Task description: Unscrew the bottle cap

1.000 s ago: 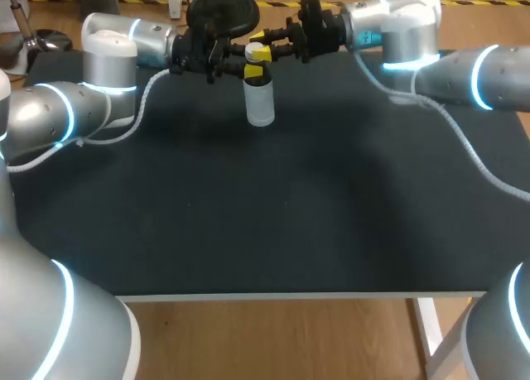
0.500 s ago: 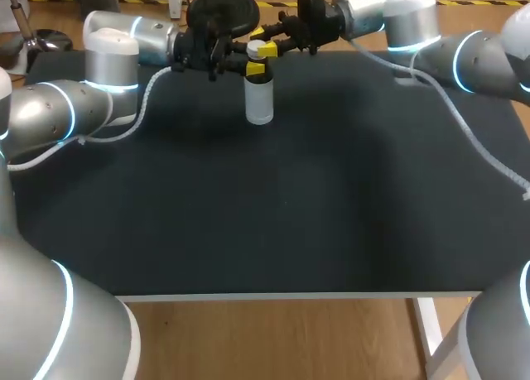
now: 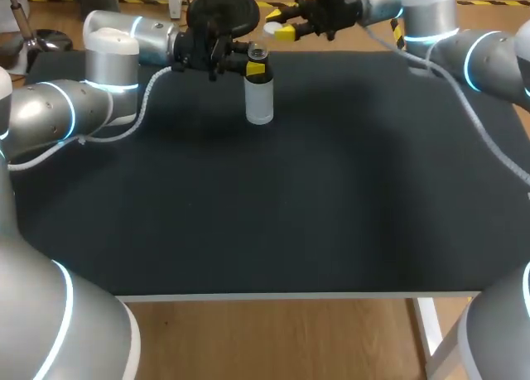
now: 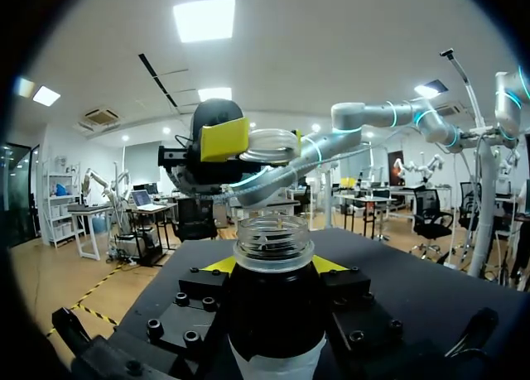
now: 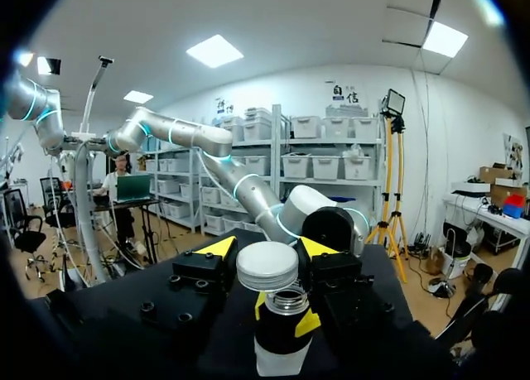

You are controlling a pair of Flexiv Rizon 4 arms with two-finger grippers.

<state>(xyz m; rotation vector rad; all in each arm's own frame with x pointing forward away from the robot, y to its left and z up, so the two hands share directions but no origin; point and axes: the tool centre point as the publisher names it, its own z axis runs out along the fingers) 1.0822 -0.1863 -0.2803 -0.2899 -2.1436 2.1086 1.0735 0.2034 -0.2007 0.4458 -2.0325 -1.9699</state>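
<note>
1. The bottle is standing upright on the table, close to the far edge and a little left of that edge's middle. Clear-ish body, and the mouth is open.
2. My left hand comes in from the left along the far edge and is clamped on the bottle's neck. From the left wrist camera, the yellow fingertips press in on both sides of the neck, just under the threaded mouth.
3. The cap is white, and it's already off the bottle. My right hand has it pinched and holds it up in the air by the far edge, a bit to the right of the bottle.
4. From the right wrist camera, the cap sits snug between that hand's two yellow tips, with both fingers touching its sides. The bottle shows just past the cap, open mouth facing up, and the left hand's tips hug its neck.
5. From the left wrist camera, the cap hangs higher than the mouth and clearly apart from it. The threads on the neck are bare and easy to see.
</note>
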